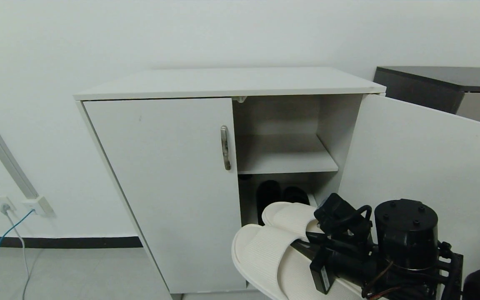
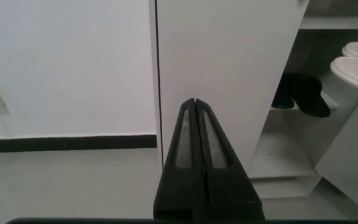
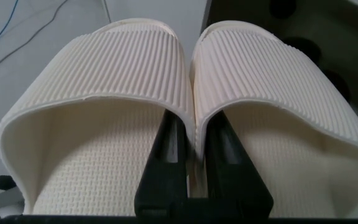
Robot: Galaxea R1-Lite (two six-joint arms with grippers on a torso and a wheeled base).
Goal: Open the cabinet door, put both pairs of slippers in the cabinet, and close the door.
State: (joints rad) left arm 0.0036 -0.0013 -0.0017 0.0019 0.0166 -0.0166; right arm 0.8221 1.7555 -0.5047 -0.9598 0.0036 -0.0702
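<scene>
Head view is taken up largely by a white cabinet [image 1: 227, 82] set against the wall. The cabinet's right-hand door [image 1: 423, 166] is swung wide open, while its left-hand door [image 1: 161, 187] is shut. A bare shelf [image 1: 283, 160] is seen across the upper part of the cabinet's open half.

A pair of white slippers [image 1: 265, 254] is held in the air just in front of the cabinet's opening, toes pointed toward it. A pair of black slippers [image 1: 279, 196] is stood side by side inside the cabinet, on the level beneath the shelf.

The white slippers are gripped by the right gripper [image 3: 194, 143]: one of its fingers [image 3: 166, 162] is slid inside each slipper, and the two adjoining side walls are pinched between them. The left gripper [image 2: 195, 109] is held low in front of the cabinet's shut door, its fingers [image 2: 185, 143] pressed fully together with nothing between them.

A slim metal handle [image 1: 225, 148] is fixed upright at the shut door's inner edge.
</scene>
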